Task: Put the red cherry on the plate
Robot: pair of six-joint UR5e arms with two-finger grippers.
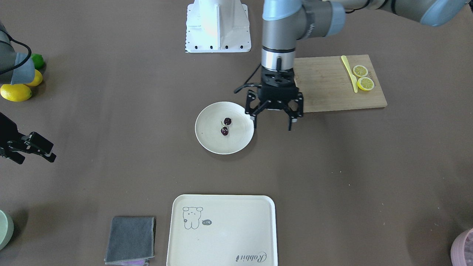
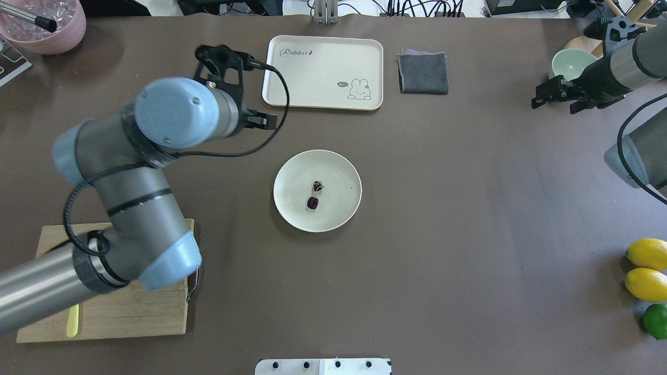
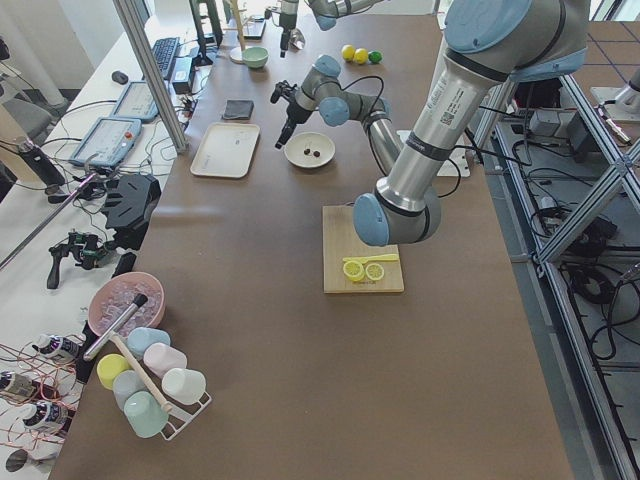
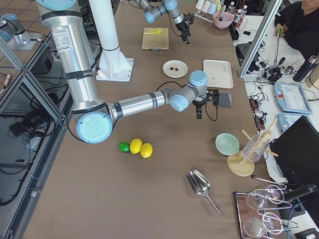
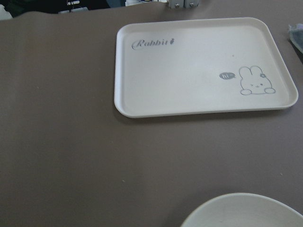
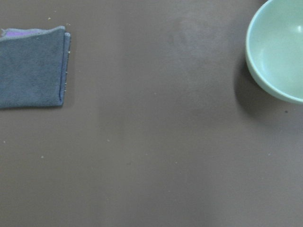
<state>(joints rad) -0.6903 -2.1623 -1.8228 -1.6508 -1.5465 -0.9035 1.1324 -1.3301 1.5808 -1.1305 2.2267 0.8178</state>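
The red cherry (image 1: 224, 130), a pair of dark glossy fruits on a green stem, lies near the middle of the round cream plate (image 1: 210, 140). From overhead, the cherry (image 2: 312, 202) rests inside the plate (image 2: 338, 177) at the table's centre. My left gripper (image 1: 273, 123) hangs open and empty just beside the plate's rim, on the cutting-board side, fingers pointing down. My right gripper (image 1: 34, 157) hovers open and empty far from the plate, near the mint bowl (image 2: 570, 62). The left wrist view shows the rabbit-print tray and only the plate's rim (image 5: 246, 210).
A rabbit-print tray (image 1: 221, 229) and a folded grey cloth (image 1: 130, 239) lie at the far edge. A bamboo cutting board (image 1: 325, 85) carries lemon slices (image 1: 364, 77) and a yellow knife (image 1: 349, 72). Lemons and a lime (image 1: 16, 92) sit on the right arm's side.
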